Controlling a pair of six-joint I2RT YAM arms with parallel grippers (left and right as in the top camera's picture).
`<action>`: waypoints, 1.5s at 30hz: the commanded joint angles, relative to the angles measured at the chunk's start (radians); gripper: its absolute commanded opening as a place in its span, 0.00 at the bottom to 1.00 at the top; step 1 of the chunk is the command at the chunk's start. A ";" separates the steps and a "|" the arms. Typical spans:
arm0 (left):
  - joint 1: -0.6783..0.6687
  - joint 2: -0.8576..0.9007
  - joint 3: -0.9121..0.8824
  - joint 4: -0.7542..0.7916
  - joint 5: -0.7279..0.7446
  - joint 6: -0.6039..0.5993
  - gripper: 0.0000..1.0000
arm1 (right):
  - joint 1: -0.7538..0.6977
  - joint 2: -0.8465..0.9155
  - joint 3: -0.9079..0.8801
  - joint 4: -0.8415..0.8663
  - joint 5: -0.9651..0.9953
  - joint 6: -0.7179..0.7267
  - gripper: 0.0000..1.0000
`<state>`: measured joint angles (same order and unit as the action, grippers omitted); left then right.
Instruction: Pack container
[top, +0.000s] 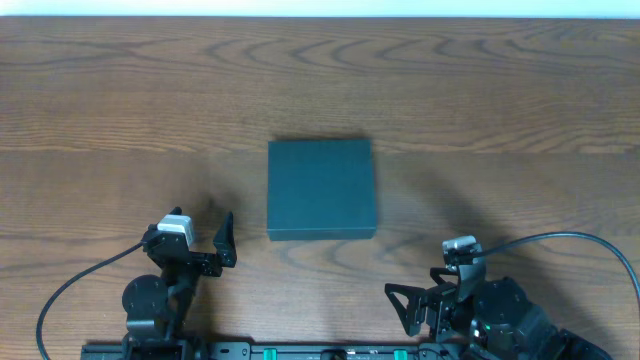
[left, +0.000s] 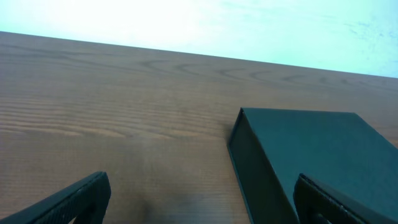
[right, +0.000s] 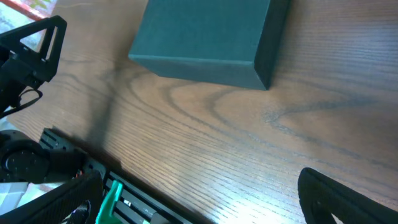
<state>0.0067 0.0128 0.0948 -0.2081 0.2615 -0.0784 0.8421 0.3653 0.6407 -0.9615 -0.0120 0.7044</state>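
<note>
The container (top: 321, 188) is a dark teal, roughly square box lying closed in the middle of the wooden table. It also shows in the left wrist view (left: 311, 158) and the right wrist view (right: 208, 37). My left gripper (top: 205, 240) is open and empty near the front edge, to the left of and nearer than the box; in its own view (left: 199, 202) the box's left wall lies between the fingers toward the right one. My right gripper (top: 412, 305) is open and empty at the front right, apart from the box, over bare wood (right: 199, 202).
The wooden table (top: 120, 110) stretches far on all sides of the box. A black rail with green parts (top: 320, 350) runs along the front edge between the arm bases. Cables (top: 560, 240) trail from both arms.
</note>
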 joint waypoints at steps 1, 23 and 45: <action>0.006 -0.009 -0.028 -0.003 -0.006 -0.004 0.95 | 0.008 -0.005 0.014 -0.001 -0.003 0.005 0.99; 0.006 -0.009 -0.027 -0.003 -0.006 -0.004 0.95 | -0.017 -0.145 -0.029 -0.028 0.254 -0.311 0.99; 0.006 -0.009 -0.027 -0.003 -0.006 -0.004 0.95 | -0.051 -0.360 -0.478 0.264 0.179 -0.369 0.99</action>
<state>0.0067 0.0116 0.0944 -0.2077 0.2615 -0.0784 0.7994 0.0128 0.1703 -0.7055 0.1928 0.3542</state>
